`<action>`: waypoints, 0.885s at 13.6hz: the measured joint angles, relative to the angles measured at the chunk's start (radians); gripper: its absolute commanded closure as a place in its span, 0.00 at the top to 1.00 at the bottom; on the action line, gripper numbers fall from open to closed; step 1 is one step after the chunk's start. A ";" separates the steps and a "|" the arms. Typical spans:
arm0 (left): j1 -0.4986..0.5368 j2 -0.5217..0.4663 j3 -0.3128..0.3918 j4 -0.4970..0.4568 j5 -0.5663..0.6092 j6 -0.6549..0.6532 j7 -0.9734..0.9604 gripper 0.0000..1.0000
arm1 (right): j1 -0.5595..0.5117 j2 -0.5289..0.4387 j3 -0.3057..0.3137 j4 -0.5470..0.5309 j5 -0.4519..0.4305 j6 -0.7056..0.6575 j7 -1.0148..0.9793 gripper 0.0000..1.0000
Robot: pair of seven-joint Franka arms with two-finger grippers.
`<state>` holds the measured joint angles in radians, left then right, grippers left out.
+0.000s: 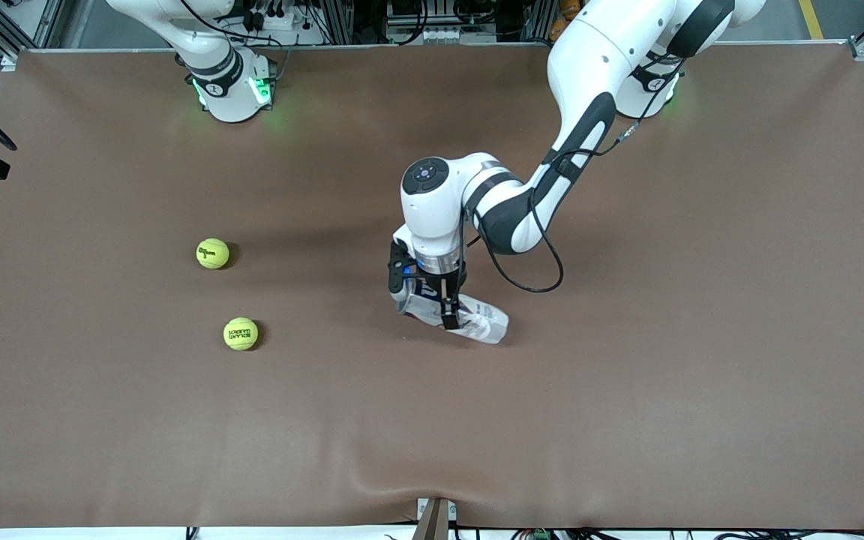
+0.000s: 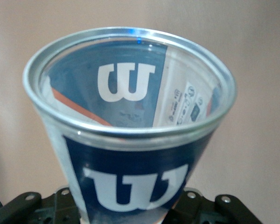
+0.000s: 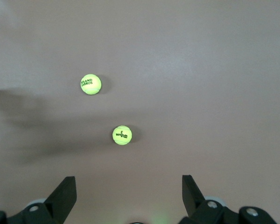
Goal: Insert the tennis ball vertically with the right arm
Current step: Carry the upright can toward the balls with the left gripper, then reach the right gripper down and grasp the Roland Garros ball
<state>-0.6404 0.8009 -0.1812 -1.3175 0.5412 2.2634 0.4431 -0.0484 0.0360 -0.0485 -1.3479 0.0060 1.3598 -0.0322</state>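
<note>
Yellow-green, two balls lie on the brown table (image 1: 627, 420) toward the right arm's end: one ball (image 1: 212, 253) and, nearer the front camera, the other ball (image 1: 241, 334). The right pincer (image 3: 128, 196) hangs high over them with its fingers spread wide, holding nothing; the balls sit well below it, apart from each other. The left pincer (image 1: 443, 311) is clamped on a clear can (image 1: 469, 319) at mid-table, its open mouth empty.
</note>
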 measured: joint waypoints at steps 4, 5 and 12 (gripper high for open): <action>0.010 0.007 0.013 0.000 -0.094 0.140 -0.014 0.63 | -0.002 0.035 -0.001 -0.007 0.000 0.003 0.000 1.00; 0.013 0.012 0.017 0.000 -0.103 0.177 -0.014 0.63 | -0.002 0.053 0.000 -0.008 0.000 0.015 0.000 1.00; 0.008 0.031 0.014 0.001 -0.197 0.398 -0.056 0.63 | 0.010 0.315 0.017 -0.023 0.007 0.180 0.000 1.00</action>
<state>-0.6326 0.8317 -0.1672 -1.3165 0.3438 2.6614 0.3874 -0.0388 0.3508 -0.0313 -1.3709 0.0129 1.5396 -0.0322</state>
